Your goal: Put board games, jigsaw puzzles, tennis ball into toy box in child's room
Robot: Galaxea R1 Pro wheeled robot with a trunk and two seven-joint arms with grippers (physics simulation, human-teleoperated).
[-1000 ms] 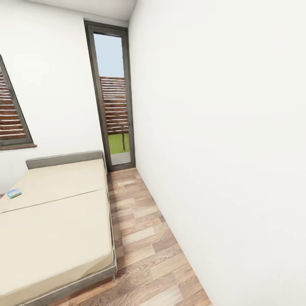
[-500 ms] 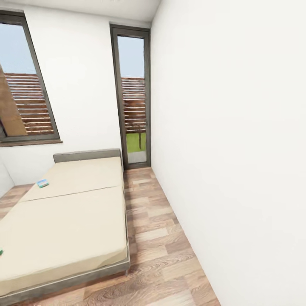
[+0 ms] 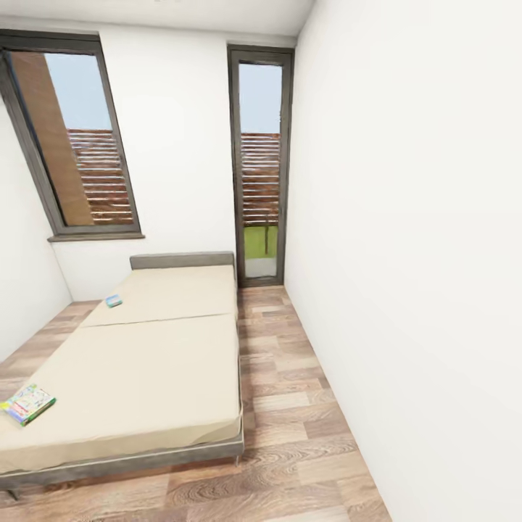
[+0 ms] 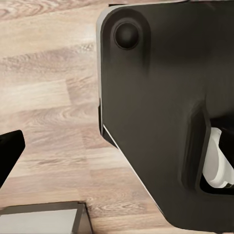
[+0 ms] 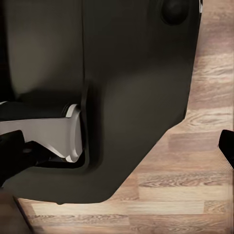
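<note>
Tools over floor, board games (image 3: pixel 27 404) on bed (image 3: pixel 145 377)

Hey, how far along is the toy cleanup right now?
Nothing looks done yet. Two board games lie on the bed: the small blue one near the headboard and a multicoloured one near the foot. Nothing is in hand. All toys remain to be boxed; the table and toy box are out of view.

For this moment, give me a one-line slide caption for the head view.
Child's room: bed holding a small blue board game and a multicoloured board game, beside two windows.
</note>
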